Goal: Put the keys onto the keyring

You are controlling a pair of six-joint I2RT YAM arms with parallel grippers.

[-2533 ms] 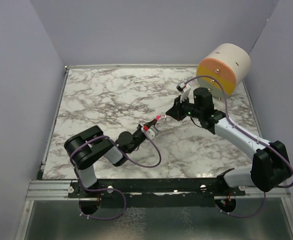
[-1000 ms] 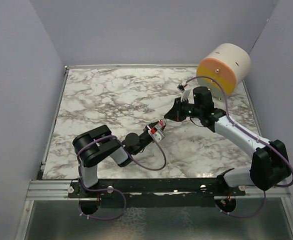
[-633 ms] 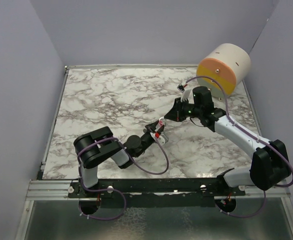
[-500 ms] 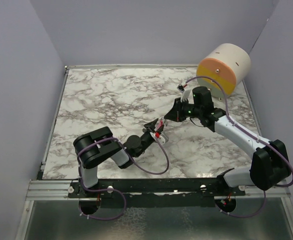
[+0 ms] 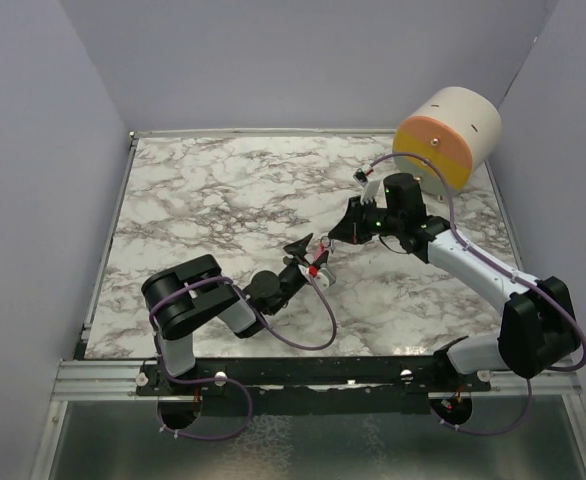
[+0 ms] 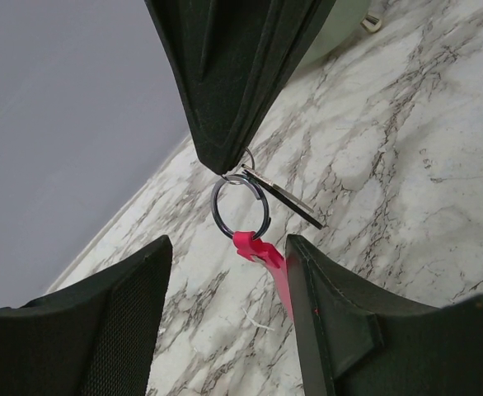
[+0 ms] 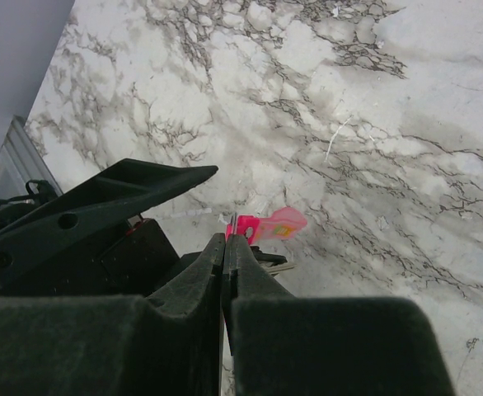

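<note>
Above the middle of the table (image 5: 223,190), slightly right of centre and clear of the marble, hangs the keyring (image 6: 264,252). Its metal ring is uppermost and its pink strip trails down beside one finger of the left gripper (image 6: 227,247). The key (image 6: 284,198), dark and flat, lies slanted against the top of the ring; whether it is fully threaded cannot be told. The right gripper (image 7: 226,246), fingers pressed together, pinches the top of the ring where the key meets it. The left gripper is spread wide on either side of the strip and grips nothing. A beige and orange drum (image 5: 448,135) stands at the far right corner.

The step in hand appears to be the threading itself, at or near its end. The next move probably calls for closing the left gripper on the pink strip again, with the set still held up. No brand, label or writing is legible.
</note>
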